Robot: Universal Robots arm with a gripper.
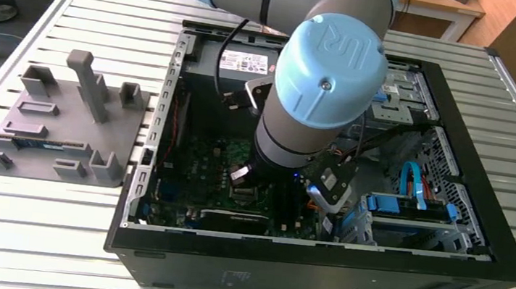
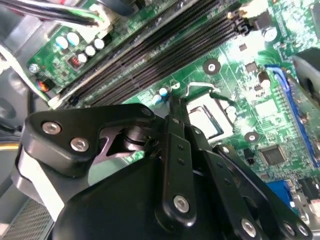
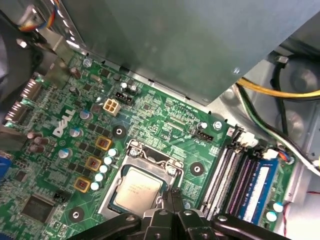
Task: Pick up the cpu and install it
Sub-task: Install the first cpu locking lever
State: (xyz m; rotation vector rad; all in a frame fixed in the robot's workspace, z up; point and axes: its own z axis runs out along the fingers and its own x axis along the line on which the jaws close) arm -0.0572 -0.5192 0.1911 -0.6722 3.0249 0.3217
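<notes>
in the exterior view, the arm (image 1: 328, 87) is seen reaching down into the open computer case (image 1: 481, 235), which lies on a slatted metal table (image 1: 34, 236); its wrist is lowered close over the motherboard (image 1: 200, 158), and a grey fixture tray (image 1: 56, 121) is left on the table at the exterior view's left, well apart from the work

in the second wrist view, the gripper (image 2: 172, 102) is shown with its fingers drawn together, hardly any gap being left and nothing being seen between them; the tips are held just beside the cpu (image 2: 206, 120), which is laid flat in its socket on the green board, near the long black memory slots (image 2: 150, 60)

in the first wrist view, the cpu (image 3: 137, 189) is seen square within the metal socket frame (image 3: 150, 155), its silver top uncovered, with the closed fingertips (image 3: 168, 199) at its edge; whether it is touched cannot be told

the picking up and placing is judged to be done, since the chip is carried by the socket and not by the gripper; whether the frame has been latched over it cannot be told
</notes>
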